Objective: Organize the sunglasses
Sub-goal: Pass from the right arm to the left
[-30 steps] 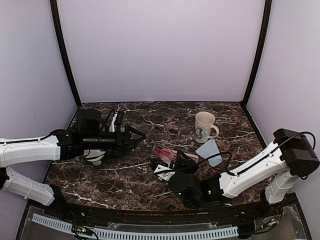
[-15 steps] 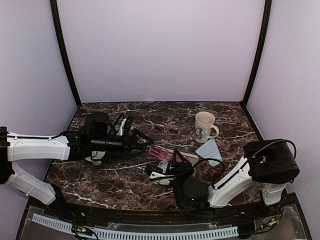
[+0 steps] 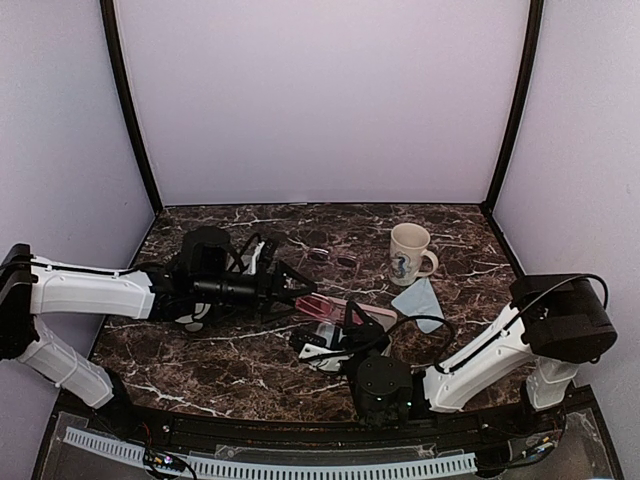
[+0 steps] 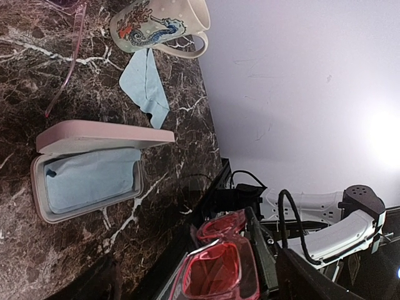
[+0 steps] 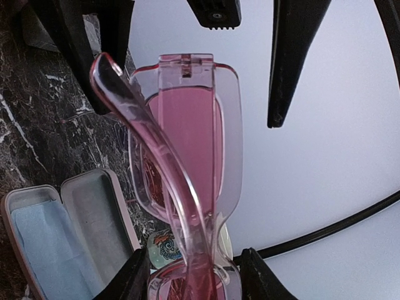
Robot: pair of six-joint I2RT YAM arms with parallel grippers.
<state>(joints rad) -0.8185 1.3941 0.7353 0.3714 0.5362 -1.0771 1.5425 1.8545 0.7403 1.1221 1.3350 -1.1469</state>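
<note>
The red-pink sunglasses (image 5: 187,125) hang in the air over the middle of the marble table (image 3: 220,350), a little toward its near edge and clear of the surface. The right gripper (image 5: 195,276) has them. Its two black fingers are closed partway on one end of the chunky translucent frame, one finger on each side. From there the pair juts out toward the other arm.

The left gripper (image 3: 294,290) reaches in from the table's left edge with its jaws spread wide and holds nothing. In the right wrist view its fingers stand on either side of the frame's far end. One finger is plainly apart from the frame. A temple overlaps the other, so I cannot tell whether that one touches.

Under and just beyond the held pair, a pale pink glasses case (image 4: 100,132) lies at the table's middle with its lid raised. A light blue cloth (image 4: 90,178) is spread in its tray.

The dark sunglasses (image 3: 335,258) lie flat nearer the far edge, apart from everything else.

A cream mug (image 3: 408,252) with a blue and red figure printed on it stands upright toward the far right corner. Its handle points to the right edge. A loose blue cloth (image 3: 420,303) lies on the near side of the mug, close to the right end of the case.
</note>
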